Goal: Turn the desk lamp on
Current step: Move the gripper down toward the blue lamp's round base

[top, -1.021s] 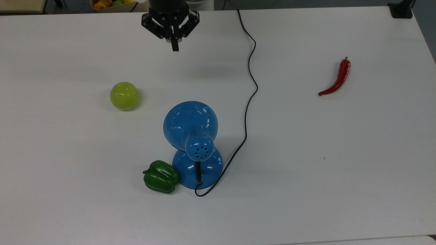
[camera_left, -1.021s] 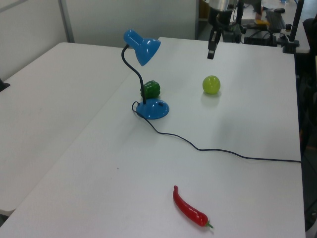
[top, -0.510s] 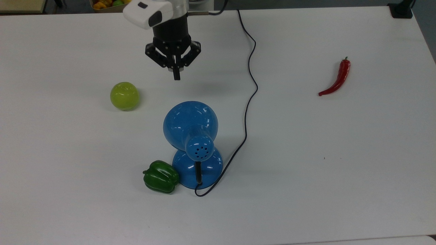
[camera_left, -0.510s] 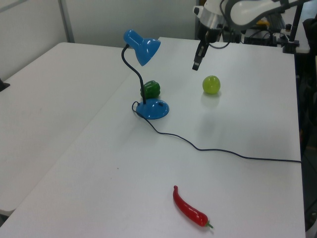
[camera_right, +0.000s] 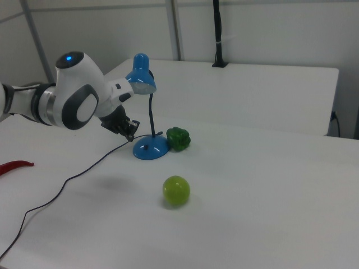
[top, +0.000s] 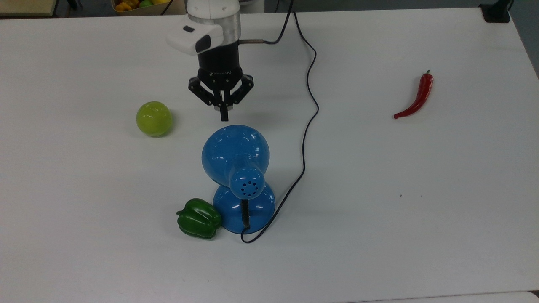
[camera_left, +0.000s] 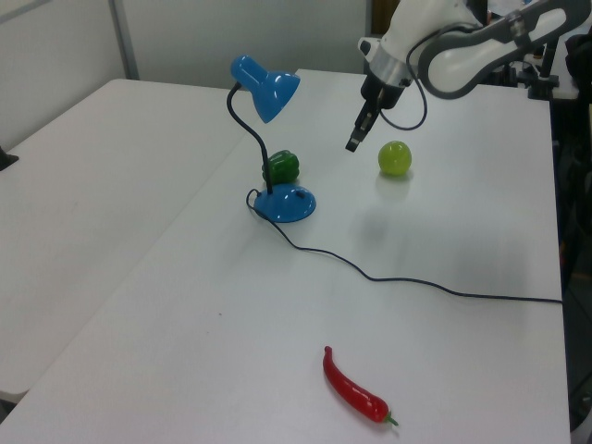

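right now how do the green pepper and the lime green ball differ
The green pepper is dark green and lobed with a stem; the lime green ball is pale yellow-green, smooth and round. The green pepper sits right against the desk lamp base, while the lime green ball stands alone on the table, nearer the gripper. Both are glossy and rest on the table.

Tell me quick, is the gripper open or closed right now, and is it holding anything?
Gripper: closed, fingers together, holding nothing. In the top view it hangs in the air just above the desk lamp shade, not touching it.
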### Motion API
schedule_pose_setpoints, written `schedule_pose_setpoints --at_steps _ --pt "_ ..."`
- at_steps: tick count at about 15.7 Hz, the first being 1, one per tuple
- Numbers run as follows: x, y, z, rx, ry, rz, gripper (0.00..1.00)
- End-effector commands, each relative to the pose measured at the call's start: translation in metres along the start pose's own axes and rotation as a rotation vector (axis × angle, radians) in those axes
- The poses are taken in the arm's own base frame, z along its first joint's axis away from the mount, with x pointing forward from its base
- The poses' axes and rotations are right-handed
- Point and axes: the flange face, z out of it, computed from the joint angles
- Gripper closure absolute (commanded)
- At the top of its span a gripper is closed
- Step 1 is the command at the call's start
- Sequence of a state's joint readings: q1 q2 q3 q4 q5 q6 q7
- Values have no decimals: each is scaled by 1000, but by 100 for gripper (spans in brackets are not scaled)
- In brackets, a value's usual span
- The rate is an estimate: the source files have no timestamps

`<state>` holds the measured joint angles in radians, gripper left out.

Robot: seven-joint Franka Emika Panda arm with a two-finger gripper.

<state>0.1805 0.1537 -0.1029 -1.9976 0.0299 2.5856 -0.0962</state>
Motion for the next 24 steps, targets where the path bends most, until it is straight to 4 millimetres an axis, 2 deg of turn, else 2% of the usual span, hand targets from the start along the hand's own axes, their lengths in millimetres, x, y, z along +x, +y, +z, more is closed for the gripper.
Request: schedule_pose_setpoints --at_steps 1,5,7,10,17,24 --pt "1 -7 27 -6 78 -13 100" --pt "3 -8 43 -15 119 -18 100" --pt "5 -19 57 -15 164 -35 100" --pt "14 -23 66 -16 183 -39 100" --pt "33 -22 89 -21 197 -33 100" --pt "34 -23 111 -28 180 -45 100"
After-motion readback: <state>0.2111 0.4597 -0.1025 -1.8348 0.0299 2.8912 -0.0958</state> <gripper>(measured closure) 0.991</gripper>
